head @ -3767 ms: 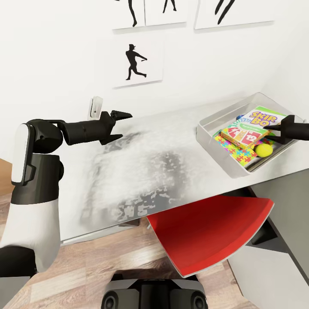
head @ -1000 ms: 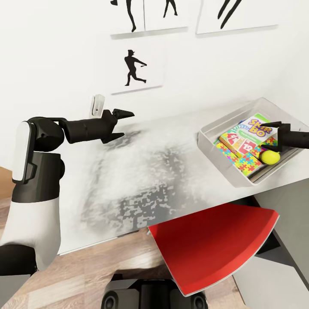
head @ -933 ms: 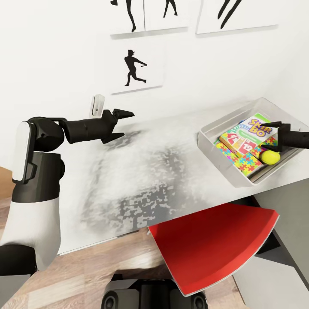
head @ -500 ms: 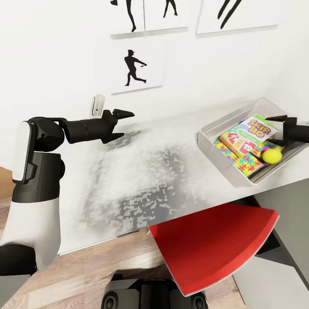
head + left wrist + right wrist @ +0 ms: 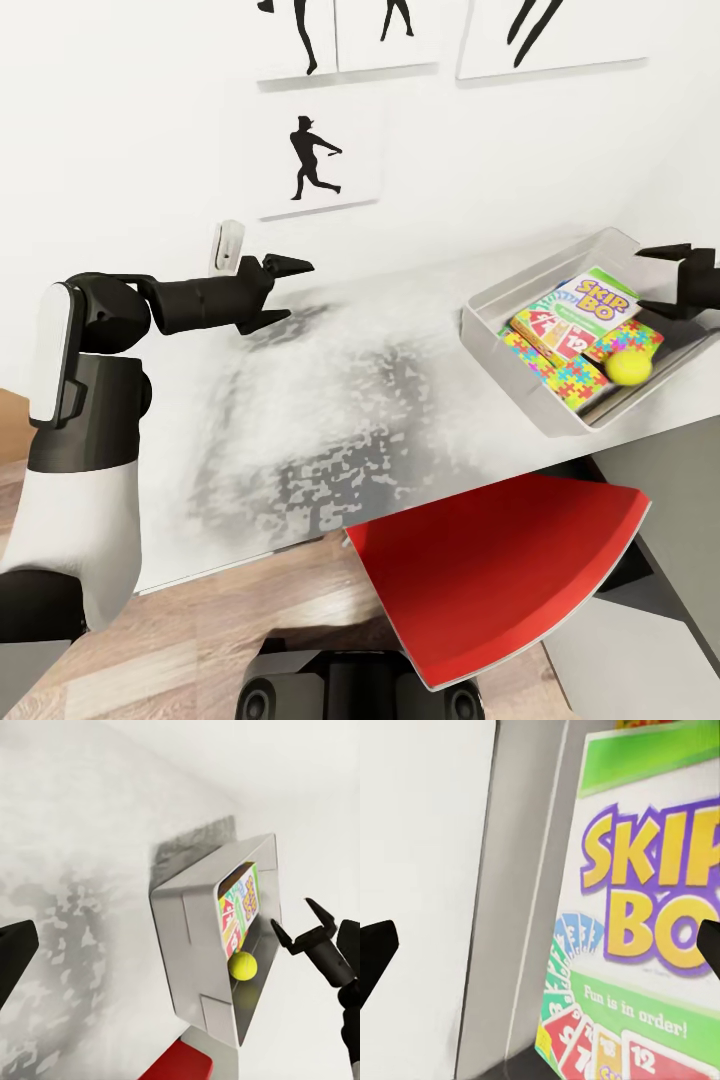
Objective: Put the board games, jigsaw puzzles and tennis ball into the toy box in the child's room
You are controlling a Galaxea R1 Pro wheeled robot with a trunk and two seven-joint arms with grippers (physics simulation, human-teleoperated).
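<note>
Head view: right gripper [image 5: 668, 280] wide open, holding nothing, above the toy box [image 5: 500, 322] on the table's [image 5: 330, 400] far right, tennis ball [image 5: 628, 367] inside by jigsaw puzzles [image 5: 555, 372], left gripper [image 5: 286, 291] open over the left table; left wrist view: right gripper [image 5: 298, 928] spread beside the ball [image 5: 242, 965]; right wrist view: Skip-Bo box [image 5: 649, 915] between 2 fingertips [image 5: 375, 949].

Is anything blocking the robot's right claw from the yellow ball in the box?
Nothing visible does. The open right claw hangs above the box's far side, and the ball lies uncovered inside it.

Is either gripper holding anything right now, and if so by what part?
Nothing is held. The right gripper is open above the toy box; the left gripper is open too.
</note>
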